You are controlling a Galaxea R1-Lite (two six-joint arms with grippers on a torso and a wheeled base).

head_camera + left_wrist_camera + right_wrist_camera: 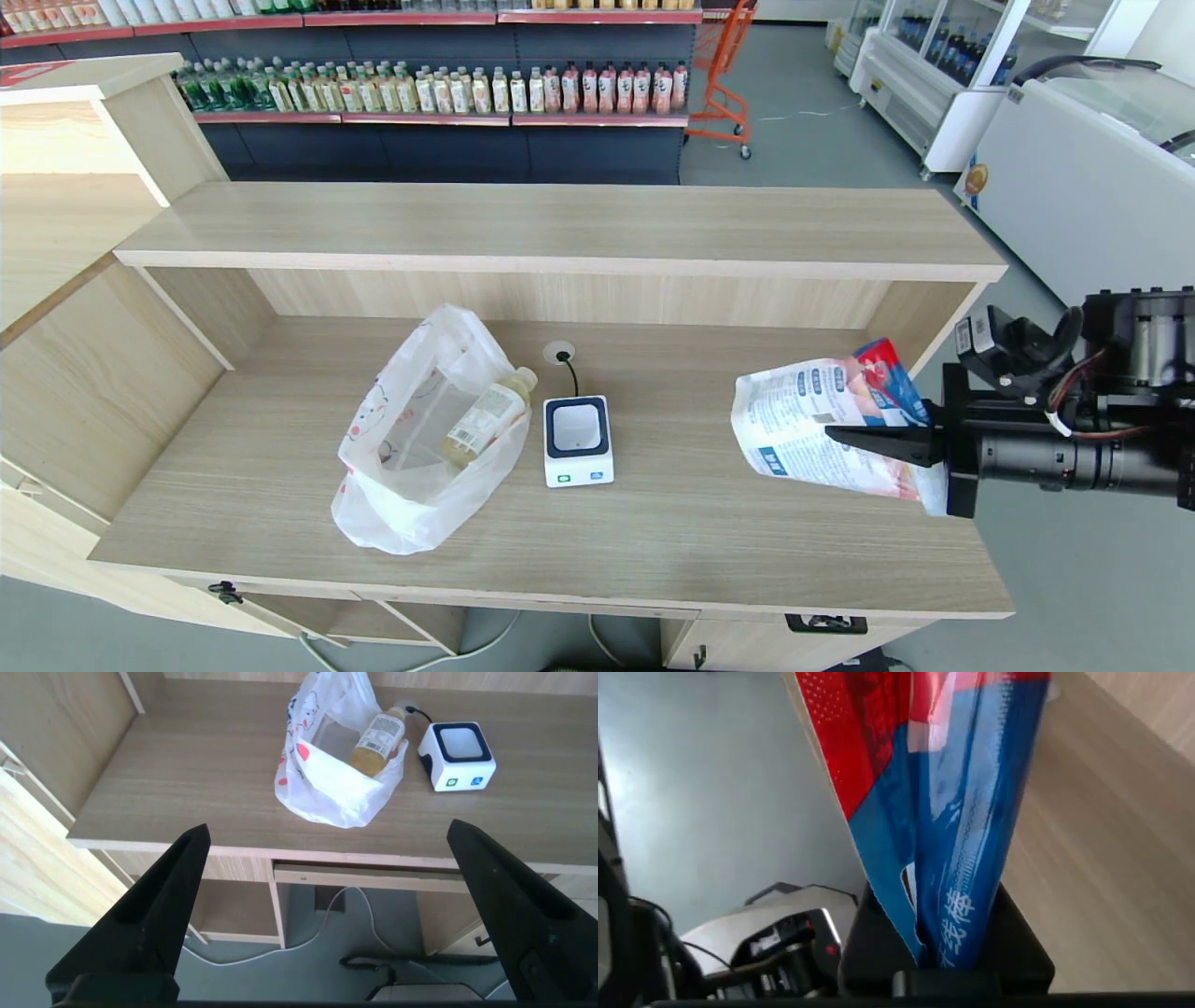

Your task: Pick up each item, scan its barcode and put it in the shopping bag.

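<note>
Pouch, glossy white/red/blue crinkly plastic (pixel 812 411), hangs tilted over right edge of pale wood-grain worktop (pixel 700 523), its end clamped by right tool (pixel 845 434). Risk: slick film slips or sags, so barcode misses boxy white scanner (pixel 578 441) mid-worktop. Thin translucent shopping bag (pixel 411 485) w/ plastic bottle (pixel 485 417) looks floppy and its mouth could fold shut. Left tool (pixel 327 831) spread wide, empty, off front edge.

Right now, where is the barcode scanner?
In the head view the scanner sits on the counter just right of the shopping bag; the pouch in the right gripper is farther right.
</note>
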